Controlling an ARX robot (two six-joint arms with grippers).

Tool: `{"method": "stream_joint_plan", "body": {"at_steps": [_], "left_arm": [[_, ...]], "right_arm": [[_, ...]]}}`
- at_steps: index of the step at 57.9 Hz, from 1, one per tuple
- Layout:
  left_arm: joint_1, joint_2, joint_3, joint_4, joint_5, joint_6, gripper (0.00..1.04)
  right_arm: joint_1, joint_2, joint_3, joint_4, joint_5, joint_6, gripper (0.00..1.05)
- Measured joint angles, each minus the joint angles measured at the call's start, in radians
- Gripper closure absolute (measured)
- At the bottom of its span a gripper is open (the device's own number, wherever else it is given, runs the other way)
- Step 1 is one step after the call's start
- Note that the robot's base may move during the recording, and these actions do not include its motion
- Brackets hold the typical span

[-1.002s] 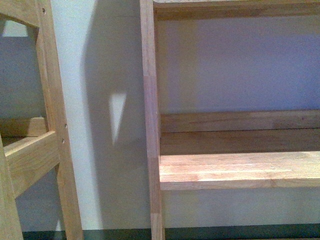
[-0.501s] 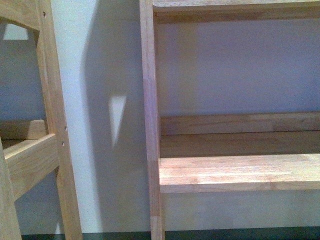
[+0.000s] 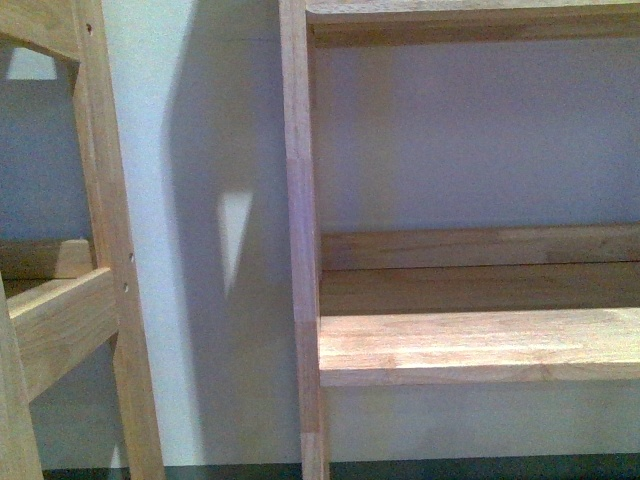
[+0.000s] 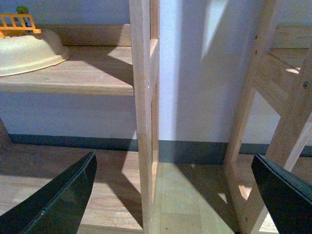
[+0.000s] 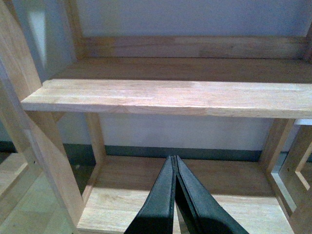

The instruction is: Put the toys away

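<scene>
2 tools: left (image 4: 173, 195) spread, right (image 5: 174, 180) closed.

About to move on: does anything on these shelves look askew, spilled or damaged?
Nothing stands out. The shelf ahead sits level, with no visible damage. In the left wrist view a cream dome-shaped toy rests wide side down on another shelf, a yellow toy fence on top of it. Left gripper open, right gripper shut; neither holds anything.

We are in a room at home: wooden shelves (image 5: 165, 97) ahead, white wall (image 3: 210, 120), wood floor (image 4: 185, 195) below.
</scene>
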Motion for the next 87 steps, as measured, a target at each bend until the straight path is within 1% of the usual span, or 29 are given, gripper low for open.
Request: {"method": "stream_joint_plan", "body": {"at_steps": [51, 55, 56, 59, 60, 74, 84, 87], "left_arm": [[0.000, 0.000, 0.000, 0.000, -0.001, 0.000, 0.06], [0.000, 0.000, 0.000, 0.000, 0.000, 0.000, 0.06], [0.000, 0.000, 0.000, 0.000, 0.000, 0.000, 0.06], [0.000, 0.000, 0.000, 0.000, 0.000, 0.000, 0.06], [0.000, 0.000, 0.000, 0.000, 0.000, 0.000, 0.06], [0.000, 0.000, 0.000, 0.000, 0.000, 0.000, 0.06], [0.000, 0.000, 0.000, 0.000, 0.000, 0.000, 0.06], [0.000, 0.000, 0.000, 0.000, 0.000, 0.000, 0.06]], "right_arm": [[-0.002, -0.099, -0.110, 0.020, -0.002, 0.000, 1.01], [-0.002, -0.099, -0.110, 0.020, -0.002, -0.001, 0.88], [-0.002, -0.099, -0.110, 0.020, -0.002, -0.001, 0.82], [-0.002, -0.099, -0.110, 0.020, -0.002, -0.001, 0.72], [-0.002, -0.099, -0.110, 0.020, -0.002, -0.001, 0.70], [-0.002, -0.099, -0.110, 0.020, -0.002, -0.001, 0.29], [-0.002, -0.100, -0.110, 0.020, -0.002, -0.001, 0.05], [-0.002, -0.100, -0.110, 0.020, -0.002, -0.001, 0.06]]}}
